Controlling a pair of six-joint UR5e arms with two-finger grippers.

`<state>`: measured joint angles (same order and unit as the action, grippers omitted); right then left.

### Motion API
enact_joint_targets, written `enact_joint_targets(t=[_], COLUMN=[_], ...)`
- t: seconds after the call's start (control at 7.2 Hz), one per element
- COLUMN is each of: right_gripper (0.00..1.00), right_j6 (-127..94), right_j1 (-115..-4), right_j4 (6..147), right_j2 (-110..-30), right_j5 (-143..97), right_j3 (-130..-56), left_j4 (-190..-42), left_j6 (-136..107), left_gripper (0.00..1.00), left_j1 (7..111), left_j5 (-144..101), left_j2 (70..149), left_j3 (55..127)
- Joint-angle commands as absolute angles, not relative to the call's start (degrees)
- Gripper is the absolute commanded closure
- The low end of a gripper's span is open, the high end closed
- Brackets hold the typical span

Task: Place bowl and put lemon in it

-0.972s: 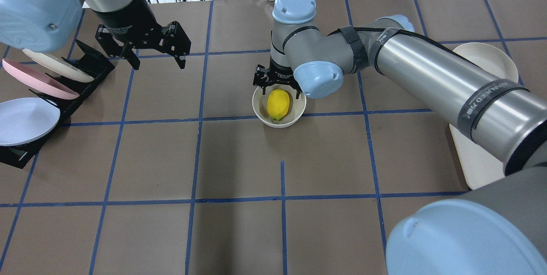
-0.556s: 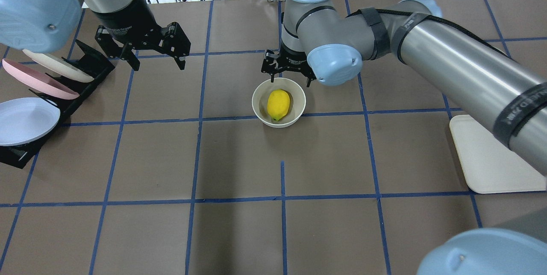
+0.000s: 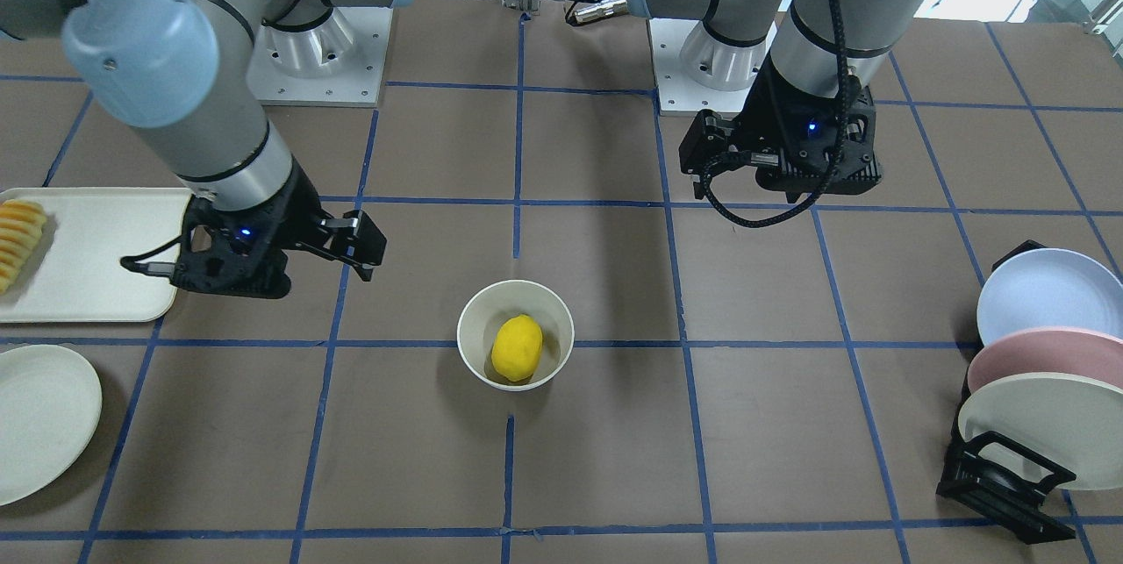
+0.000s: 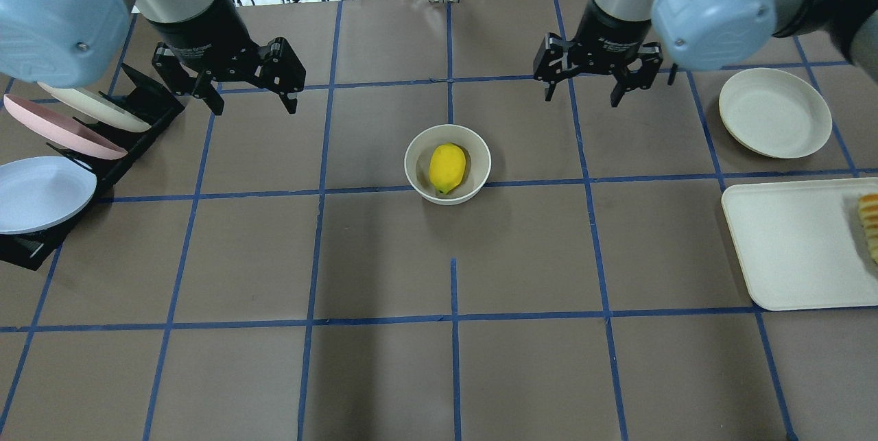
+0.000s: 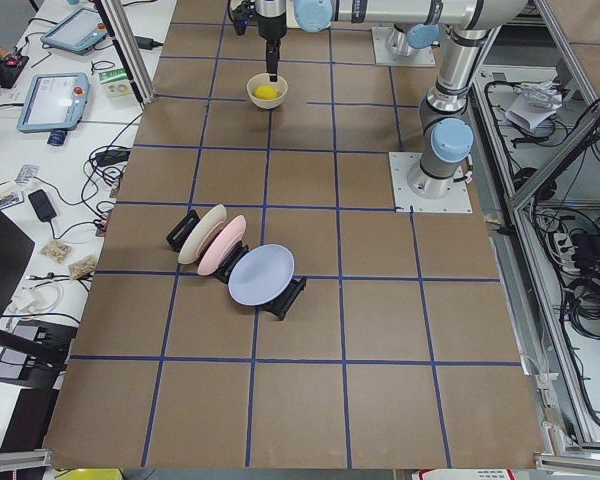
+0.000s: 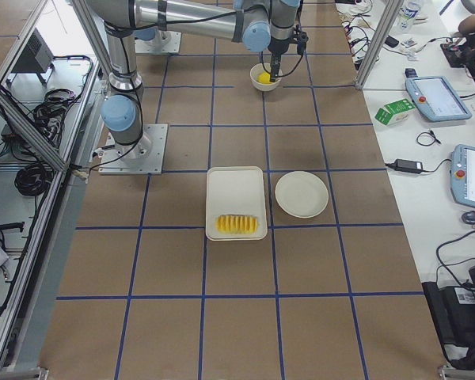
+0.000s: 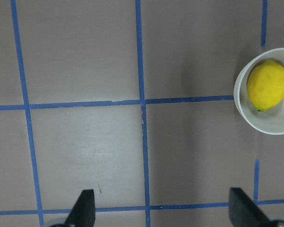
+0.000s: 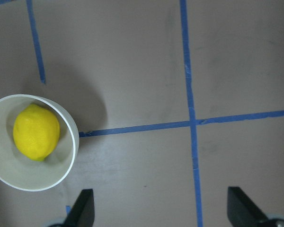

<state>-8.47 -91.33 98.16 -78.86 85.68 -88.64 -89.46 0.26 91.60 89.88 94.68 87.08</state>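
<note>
Lemon [image 4: 447, 167] sits in bowl [image 4: 417, 156] at centre of tabletop [image 4: 384, 256], underside hid by bowl wall; left tool [image 4: 255, 101] & right tool [image 4: 582, 94] both hang open, empty, well apart from it.

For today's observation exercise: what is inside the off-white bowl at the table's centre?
A single yellow lemon lies inside the bowl, nothing else visible around it. The bowl's floor directly beneath the lemon is covered, so that patch cannot be seen.

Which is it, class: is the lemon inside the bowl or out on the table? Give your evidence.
Inside. The lemon lies wholly within the rim of the upright bowl, resting on its bottom.
</note>
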Motion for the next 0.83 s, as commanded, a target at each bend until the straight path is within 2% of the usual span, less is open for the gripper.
enact_joint_targets(t=[0.0,0.28,0.69], right_gripper=[0.00,0.00,0.00], right_j6=[-6.9,-6.9,-6.8], right_j1=[-89.7,-90.1,-90.1], right_j4=[92.2,87.6,87.9], right_j2=[-85.6,-88.7,-88.8], right_j5=[88.2,88.2,88.9], right_j3=[-88.9,-89.4,-89.5], left_j4=[-89.2,-89.4,-89.4], left_j6=[0.2,0.2,0.2], left_gripper=[0.00,0.00,0.00], left_j1=[91.8,91.9,91.9], left_j5=[90.0,90.1,90.0], left_j2=[94.7,94.3,94.3], left_j3=[87.3,87.2,86.9])
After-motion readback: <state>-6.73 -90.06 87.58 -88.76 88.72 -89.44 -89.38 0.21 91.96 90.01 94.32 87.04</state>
